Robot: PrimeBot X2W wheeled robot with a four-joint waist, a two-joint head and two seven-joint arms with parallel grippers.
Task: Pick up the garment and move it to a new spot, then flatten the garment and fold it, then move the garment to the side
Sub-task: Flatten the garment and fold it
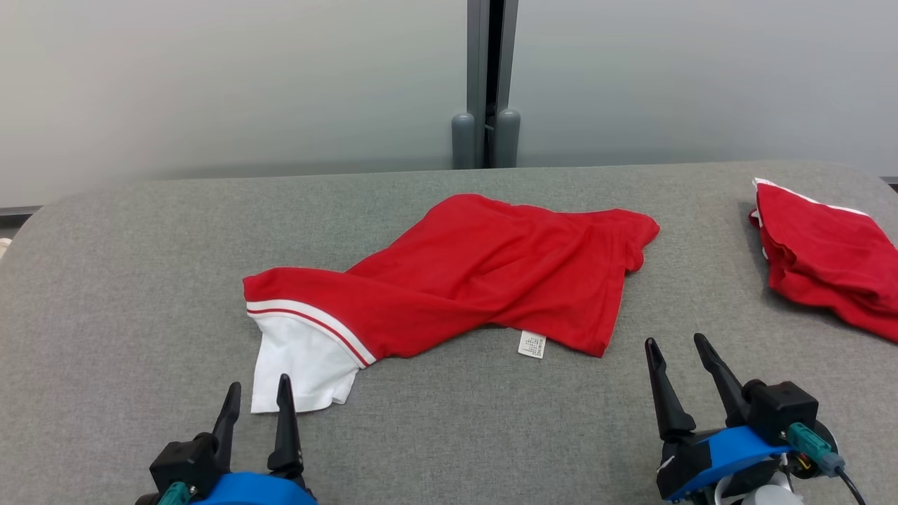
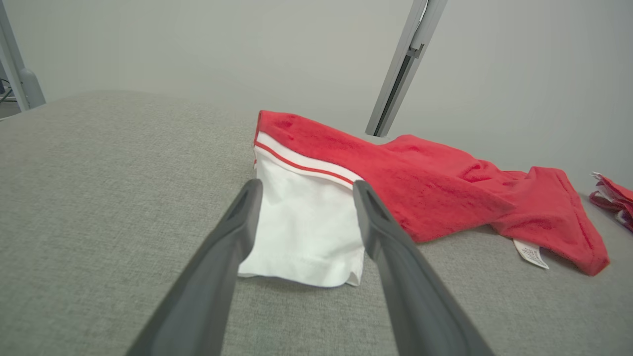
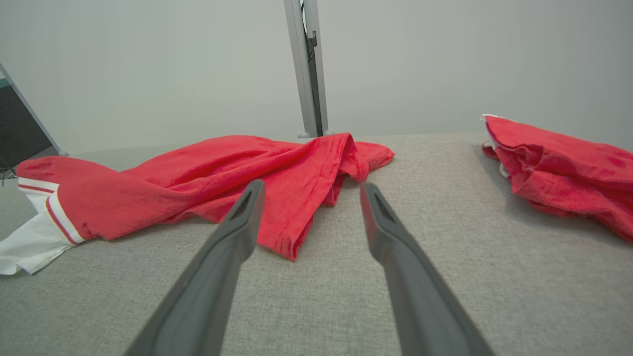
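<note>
A red garment (image 1: 484, 273) with a white striped sleeve end (image 1: 298, 361) lies crumpled across the middle of the grey table (image 1: 126, 294), a small white label (image 1: 532, 344) at its near edge. My left gripper (image 1: 258, 387) is open at the lower left, its tips just short of the white end (image 2: 306, 227). At the lower right my right gripper (image 1: 677, 344) is open too, apart from the garment's right corner (image 3: 292, 247). Neither holds anything.
A second red garment (image 1: 824, 256) lies bunched at the table's right edge, also in the right wrist view (image 3: 559, 168). A grey post (image 1: 487, 84) stands behind the table's far edge against a pale wall.
</note>
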